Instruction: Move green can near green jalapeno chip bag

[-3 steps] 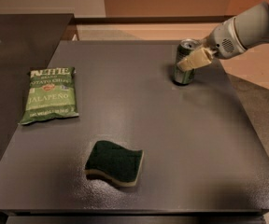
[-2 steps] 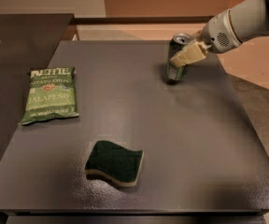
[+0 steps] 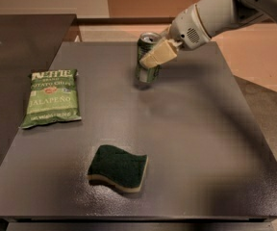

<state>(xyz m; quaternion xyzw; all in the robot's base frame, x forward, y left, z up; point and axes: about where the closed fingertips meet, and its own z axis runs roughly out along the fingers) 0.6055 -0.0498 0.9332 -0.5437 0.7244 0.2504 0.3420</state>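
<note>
gripper [image 3: 153,58] clamped the green can [image 3: 146,74], pretty much upright, far middle, green jalapeno chip bag [image 3: 52,98] lay left, long axis near-to-far, open table [image 3: 201,129] between them

Can [image 3: 147,74] now further left, just above surface [image 3: 201,143]: gone from right rear part to about middle of rear edge. Gap between can and chip bag [image 3: 51,98] smaller than a second ago, though the two are well apart. Pincer [image 3: 149,57] has shifted left with can, clamped around its upper half, pale finger [image 3: 158,55] across its front. Arm [image 3: 210,16] reaches further in from upper right, more white casing showing. Can's shadow on surface has shifted left too.
</note>
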